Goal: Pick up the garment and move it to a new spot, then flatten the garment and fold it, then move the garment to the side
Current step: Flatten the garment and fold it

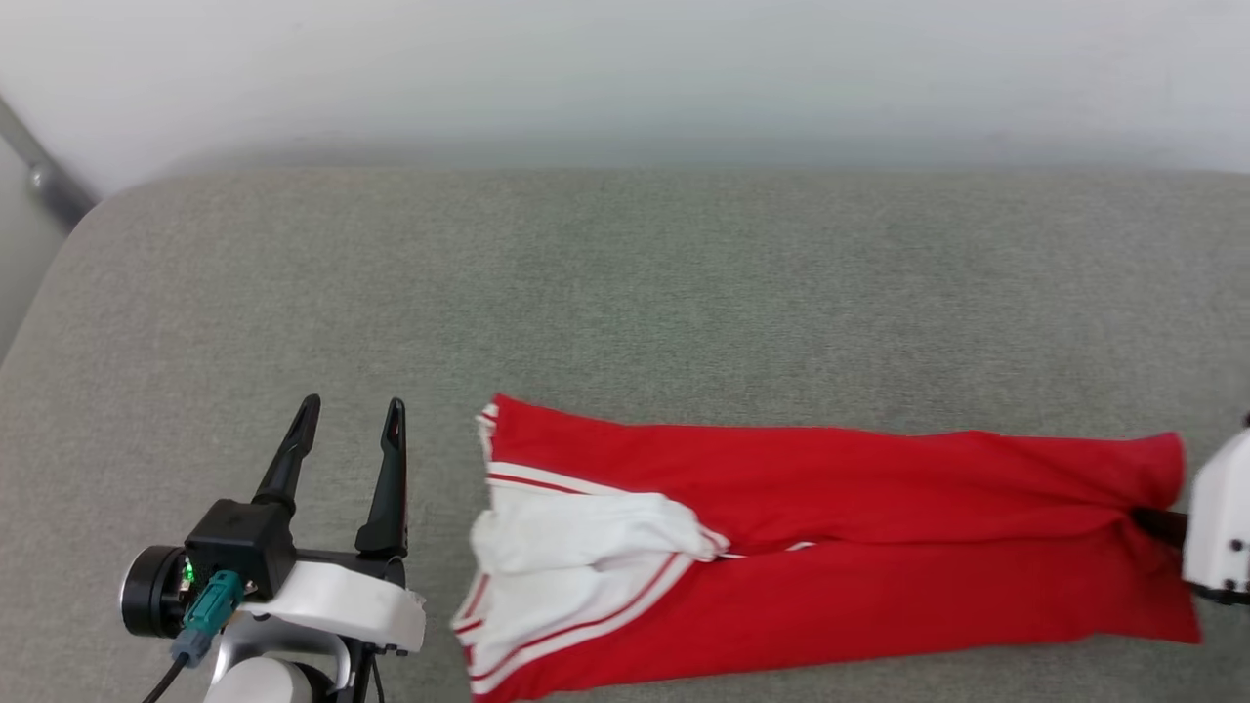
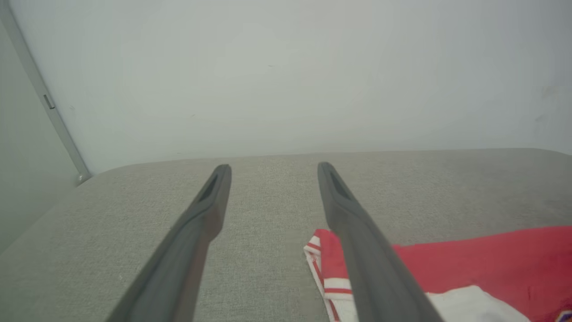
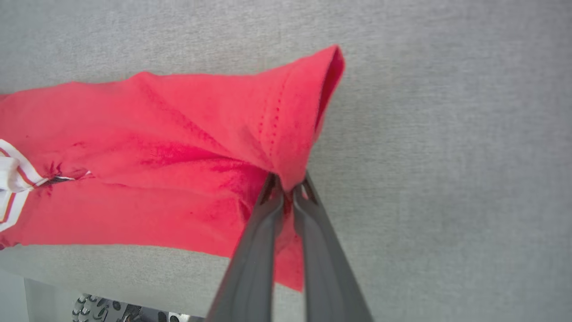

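**Grey Upholstery Under a Plain Pale Wall**

Before me spreads a broad surface covered in grey woven fabric, faintly speckled, its far-left corner rounded off. Behind it rises a plain pale wall, bare but for a few faint smudges. At my left a slim grey metal strip slants down the wall toward that rounded corner, with a small fitting partway along. The light is soft and even, and shadows are weak.

The garment is laid left to right across the near part of the surface, with a wall behind. The left tool is held just left of it, apart, and its right end is pinched in the right tool.
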Available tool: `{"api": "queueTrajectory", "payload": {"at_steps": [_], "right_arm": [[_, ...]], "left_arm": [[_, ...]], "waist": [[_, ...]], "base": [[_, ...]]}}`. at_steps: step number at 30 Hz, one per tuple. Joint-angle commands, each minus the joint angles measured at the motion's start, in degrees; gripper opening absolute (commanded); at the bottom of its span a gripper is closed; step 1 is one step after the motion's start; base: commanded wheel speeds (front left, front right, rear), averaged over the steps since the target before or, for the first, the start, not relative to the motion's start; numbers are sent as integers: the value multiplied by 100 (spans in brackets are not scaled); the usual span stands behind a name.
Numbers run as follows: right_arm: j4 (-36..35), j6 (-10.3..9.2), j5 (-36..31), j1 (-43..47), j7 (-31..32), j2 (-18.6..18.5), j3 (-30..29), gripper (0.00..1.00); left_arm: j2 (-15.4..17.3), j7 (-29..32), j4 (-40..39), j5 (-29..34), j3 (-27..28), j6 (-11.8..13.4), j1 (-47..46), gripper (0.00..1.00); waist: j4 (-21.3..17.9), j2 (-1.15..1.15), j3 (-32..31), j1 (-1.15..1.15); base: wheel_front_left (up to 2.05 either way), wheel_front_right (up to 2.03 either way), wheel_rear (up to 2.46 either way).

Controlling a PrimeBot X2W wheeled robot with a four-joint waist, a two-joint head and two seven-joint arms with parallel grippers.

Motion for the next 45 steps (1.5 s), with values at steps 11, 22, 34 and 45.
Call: {"api": "queueTrajectory", "payload": {"at_steps": [11,22,34,45], "right_arm": [[-173,-2,-228,114,686,39,-1237,0],[-28,-2,1722,-80,1404,1322,-812,0],[1261,-2,3779,-583,-228,1333,1749,0],[1595,-2,3524,-1196,-1836,1308,3331,100]], "left_arm": [[40,62,-66,40,-65,85,119,100],[18,79,18,-31,-130,36,71,100],[-52,130,95,-65,-304,-119,-195,100],[-88,38,124,-102,-276,-112,-265,100]], "waist": [[-194,0,-108,0],[-158,0,-155,0],[246,0,-71,0],[410,0,113,0]], "base": [[0,0,0],[0,0,0],[0,0,0],[0,0,0]]}}
